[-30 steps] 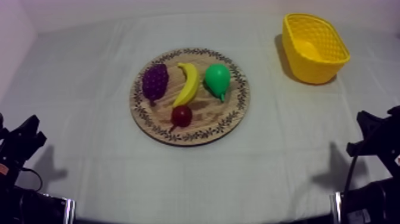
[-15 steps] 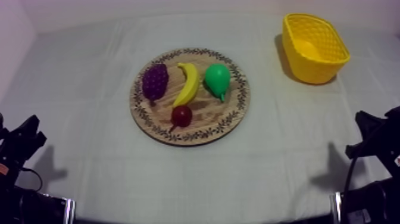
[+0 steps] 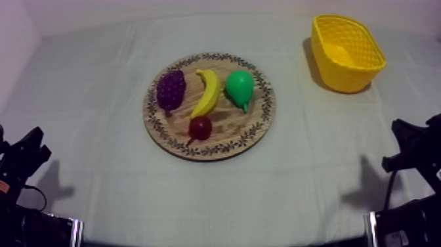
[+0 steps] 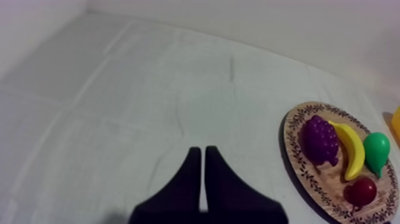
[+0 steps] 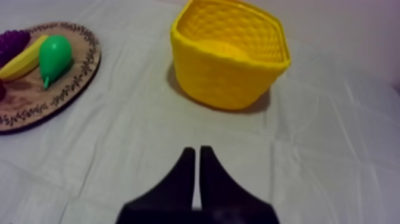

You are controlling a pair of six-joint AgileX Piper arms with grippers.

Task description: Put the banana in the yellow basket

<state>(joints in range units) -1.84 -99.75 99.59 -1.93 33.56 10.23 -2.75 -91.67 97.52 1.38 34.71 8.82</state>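
Observation:
The yellow banana (image 3: 207, 91) lies on the round wooden board (image 3: 257, 128) between the purple grapes (image 3: 170, 89) and the green pear (image 3: 239, 87), with a small red fruit (image 3: 199, 127) in front of it. The yellow basket (image 3: 346, 51) stands at the far right, with nothing in it. My left gripper (image 3: 27, 152) hovers above the table at the left, shut on nothing, far from the board. My right gripper (image 3: 412, 141) is moving above the table at the right, also shut on nothing. From the left wrist, the banana (image 4: 351, 156) lies beyond my shut fingers (image 4: 200, 159). From the right wrist, the basket (image 5: 229, 52) stands ahead of the shut fingers (image 5: 197, 159).
Grey-white cloth (image 3: 295, 177) covers the table, with open room around the board and between board and basket. A pale wall runs along the back edge.
My right gripper has shifted very slightly. The fruit, the board, the basket and the left arm stay where they were.

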